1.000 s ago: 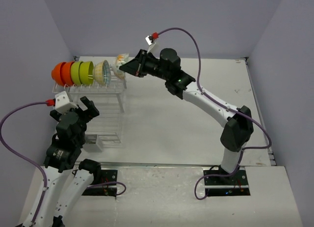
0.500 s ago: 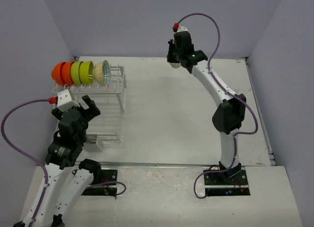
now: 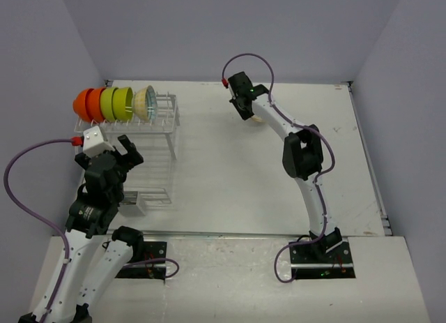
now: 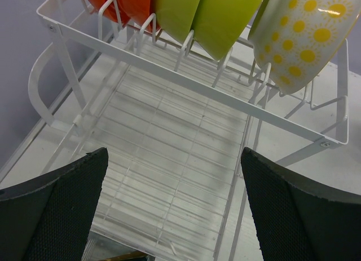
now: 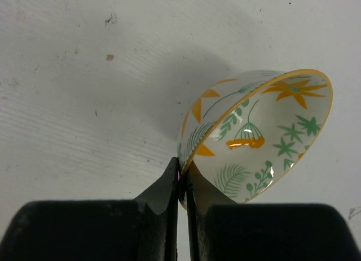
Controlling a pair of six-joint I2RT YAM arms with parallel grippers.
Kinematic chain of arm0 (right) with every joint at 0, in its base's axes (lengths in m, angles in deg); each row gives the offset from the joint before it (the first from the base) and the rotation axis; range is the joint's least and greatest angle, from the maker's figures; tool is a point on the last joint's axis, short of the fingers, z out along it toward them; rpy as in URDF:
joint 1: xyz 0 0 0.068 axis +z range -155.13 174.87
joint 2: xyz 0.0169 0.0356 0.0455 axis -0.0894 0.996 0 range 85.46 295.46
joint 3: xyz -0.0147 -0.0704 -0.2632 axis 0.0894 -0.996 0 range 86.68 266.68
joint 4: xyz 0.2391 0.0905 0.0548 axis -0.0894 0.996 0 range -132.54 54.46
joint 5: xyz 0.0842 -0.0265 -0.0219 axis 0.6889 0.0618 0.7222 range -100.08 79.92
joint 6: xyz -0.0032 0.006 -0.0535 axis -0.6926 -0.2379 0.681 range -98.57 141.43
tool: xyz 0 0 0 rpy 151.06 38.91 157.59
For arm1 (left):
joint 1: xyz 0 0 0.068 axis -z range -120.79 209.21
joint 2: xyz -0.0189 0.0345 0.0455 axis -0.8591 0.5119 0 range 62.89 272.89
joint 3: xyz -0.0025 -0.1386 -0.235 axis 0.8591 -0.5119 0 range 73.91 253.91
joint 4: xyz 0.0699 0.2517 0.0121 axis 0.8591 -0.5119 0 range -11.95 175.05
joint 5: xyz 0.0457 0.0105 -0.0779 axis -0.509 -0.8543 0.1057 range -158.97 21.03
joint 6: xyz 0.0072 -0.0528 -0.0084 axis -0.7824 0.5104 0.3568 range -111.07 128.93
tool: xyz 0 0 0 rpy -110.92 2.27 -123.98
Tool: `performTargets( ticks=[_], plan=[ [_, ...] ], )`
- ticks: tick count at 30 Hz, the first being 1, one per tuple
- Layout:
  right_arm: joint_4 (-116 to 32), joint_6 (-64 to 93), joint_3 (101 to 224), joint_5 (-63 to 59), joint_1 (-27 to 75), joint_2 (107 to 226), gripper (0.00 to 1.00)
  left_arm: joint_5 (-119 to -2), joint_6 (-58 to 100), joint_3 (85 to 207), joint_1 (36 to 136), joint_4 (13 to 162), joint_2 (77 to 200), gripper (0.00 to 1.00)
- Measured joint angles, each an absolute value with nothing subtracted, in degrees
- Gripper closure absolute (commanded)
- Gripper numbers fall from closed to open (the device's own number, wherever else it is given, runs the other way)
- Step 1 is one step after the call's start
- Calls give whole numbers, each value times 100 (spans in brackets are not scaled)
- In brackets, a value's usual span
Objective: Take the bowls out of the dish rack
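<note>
The dish rack (image 3: 150, 138) stands at the far left with two orange bowls (image 3: 87, 103), two lime-green bowls (image 3: 116, 103) and a cream bowl (image 3: 145, 103) upright in its back row. In the left wrist view the rack (image 4: 186, 86) holds the orange (image 4: 124, 4), green (image 4: 208, 13) and yellow-sun-patterned cream bowl (image 4: 304, 35). My left gripper (image 3: 122, 151) is open and empty above the rack's near part (image 4: 175, 204). My right gripper (image 3: 245, 108) is shut on the rim (image 5: 182, 176) of a cream bowl with leaf and flower pattern (image 5: 265, 131), tilted just over the table at the far middle (image 3: 258, 119).
The rack's small cutlery holder (image 3: 134, 201) sits at its near end, close to my left arm. Grey walls close the table on the left, back and right. Bare white tabletop (image 3: 230, 176) lies between the rack and the right arm.
My right arm has swung away from the rack to the far middle of the table and lowered, carrying the patterned bowl. The left arm has hardly moved.
</note>
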State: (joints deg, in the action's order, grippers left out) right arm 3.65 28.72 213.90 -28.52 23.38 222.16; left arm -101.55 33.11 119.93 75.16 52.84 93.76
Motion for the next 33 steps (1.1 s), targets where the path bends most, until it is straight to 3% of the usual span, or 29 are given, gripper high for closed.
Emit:
performTargets(
  ticks=[5, 13, 14, 15, 20, 26, 27, 28, 29, 33],
  plan=[
    [387, 3185, 21394, -2847, 2417, 22273, 96, -10155, 3285, 11993, 7496, 5284, 9374, 0],
    [571, 3303, 21386, -2677, 2450, 22393, 77, -10159, 3233, 11993, 7496, 5284, 9330, 0],
    [586, 3294, 21379, -2642, 2450, 22393, 72, -10162, 3233, 11993, 7496, 5284, 9320, 0],
    [586, 3283, 21359, -2596, 2452, 22389, 58, -10162, 3233, 11993, 7494, 5284, 9306, 0],
    [527, 3054, 20771, -2318, 2458, 22057, 39, -10162, 3231, 11993, 7474, 5284, 9300, 0],
    [-4, 2322, 19869, -1667, 2461, 20490, 29, -10162, 3231, 11993, 7461, 5284, 9300, 0],
    [-400, 2105, 19617, -1433, 2461, 20042, 23, -10162, 3231, 11993, 7459, 5284, 9300, 0],
    [-756, 1825, 19342, -1134, 2458, 19607, 8, -10162, 3231, 11993, 7459, 5284, 9302, 0],
    [-1296, 1432, 18933, -694, 2454, 19080, 4, -10162, 3231, 11993, 7459, 5284, 9302, 0],
    [-3807, -546, 17742, 1008, 2504, 17797, 1, -10162, 3231, 11993, 7422, 5284, 9300, 0]
  ],
)
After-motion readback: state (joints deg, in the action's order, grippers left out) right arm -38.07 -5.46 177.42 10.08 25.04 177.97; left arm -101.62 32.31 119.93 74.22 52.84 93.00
